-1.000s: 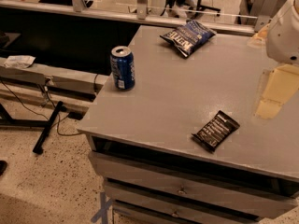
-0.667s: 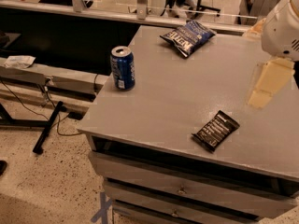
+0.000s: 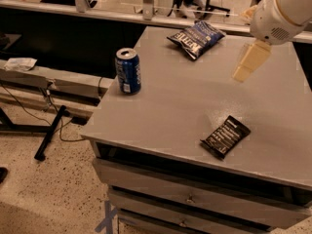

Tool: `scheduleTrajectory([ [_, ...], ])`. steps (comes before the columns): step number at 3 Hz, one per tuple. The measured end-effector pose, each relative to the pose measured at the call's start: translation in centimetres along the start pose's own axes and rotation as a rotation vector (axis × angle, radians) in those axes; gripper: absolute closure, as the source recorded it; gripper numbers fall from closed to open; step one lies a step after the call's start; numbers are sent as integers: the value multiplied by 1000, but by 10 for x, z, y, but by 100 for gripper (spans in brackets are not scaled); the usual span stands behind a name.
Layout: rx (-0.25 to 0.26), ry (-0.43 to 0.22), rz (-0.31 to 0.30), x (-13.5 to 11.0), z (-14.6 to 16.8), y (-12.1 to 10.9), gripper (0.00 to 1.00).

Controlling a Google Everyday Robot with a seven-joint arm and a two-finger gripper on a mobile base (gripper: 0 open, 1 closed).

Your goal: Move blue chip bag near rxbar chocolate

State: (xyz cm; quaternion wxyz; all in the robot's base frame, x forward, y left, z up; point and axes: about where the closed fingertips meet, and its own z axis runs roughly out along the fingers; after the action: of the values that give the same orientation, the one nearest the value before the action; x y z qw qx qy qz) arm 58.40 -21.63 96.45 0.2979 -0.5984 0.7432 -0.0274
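The 1 camera view looks down on a grey table (image 3: 161, 106) from near its front left corner. The blue chip bag (image 3: 196, 38) lies flat close to the far edge of the table, about midway along that edge, with its white lettering facing up and its long side on a slant. The chocolate bar (image 3: 225, 137), a small black wrapper with white lines of text, lies flat near the front edge on the right half of the table, also turned on a slant. The bag and the bar are well apart, with a wide stretch of bare tabletop between them.

The gripper (image 3: 242, 72) hangs in the air over the right side of the table, pointing down and to the left. It sits below the white rounded arm (image 3: 282, 11) that comes in from the top right corner. It is to the right of the bag and a little nearer the camera, not touching it, and farther back than the bar. It carries nothing, and its fingers are apart.

A blue soda can (image 3: 128, 70) stands upright near the table's left edge, well apart from both bag and bar. Below the tabletop are at least 3 drawers (image 3: 195, 196). To the left, a black cable (image 3: 63, 126) trails onto the speckled floor (image 3: 39, 189).
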Motion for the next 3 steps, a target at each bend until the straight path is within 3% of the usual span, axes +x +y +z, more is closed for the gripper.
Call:
scheduleTrajectory([
  [1,64,-52,13,-1,22,-64,0],
  [2,64,-52,13,-1,22,-64,0],
  [3,126,-108,110,7,45,-98,0],
])
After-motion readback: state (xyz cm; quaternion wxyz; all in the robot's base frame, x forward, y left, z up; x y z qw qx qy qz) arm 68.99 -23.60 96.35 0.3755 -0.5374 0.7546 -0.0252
